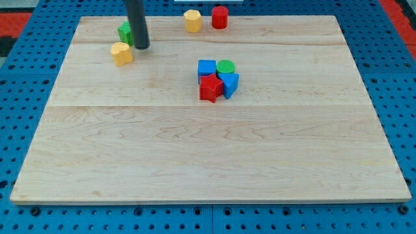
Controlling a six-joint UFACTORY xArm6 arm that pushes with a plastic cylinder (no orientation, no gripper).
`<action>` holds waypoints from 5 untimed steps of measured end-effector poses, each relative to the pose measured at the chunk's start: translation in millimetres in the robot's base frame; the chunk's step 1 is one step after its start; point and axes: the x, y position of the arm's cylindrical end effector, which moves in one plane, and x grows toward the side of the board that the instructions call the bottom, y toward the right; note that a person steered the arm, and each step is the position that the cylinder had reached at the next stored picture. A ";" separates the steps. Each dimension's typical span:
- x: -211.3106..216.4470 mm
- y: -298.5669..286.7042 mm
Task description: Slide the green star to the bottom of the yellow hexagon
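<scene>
The green star (pixel 124 32) lies near the view's top left, half hidden behind my rod. My tip (pixel 142 47) touches the board just right of and below the green star. A yellow block (pixel 121 52), shape unclear, lies just below and left of the tip. The yellow hexagon (pixel 192 20) sits at the view's top, right of the star.
A red block (pixel 220 17) stands right of the yellow hexagon. Near the middle sits a tight cluster: a blue cube (pixel 207 68), a green cylinder (pixel 225 65), a red star (pixel 210 88) and a blue block (pixel 229 84). The wooden board (pixel 208 162) lies on a blue pegboard.
</scene>
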 end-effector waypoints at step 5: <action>-37.9 -8.9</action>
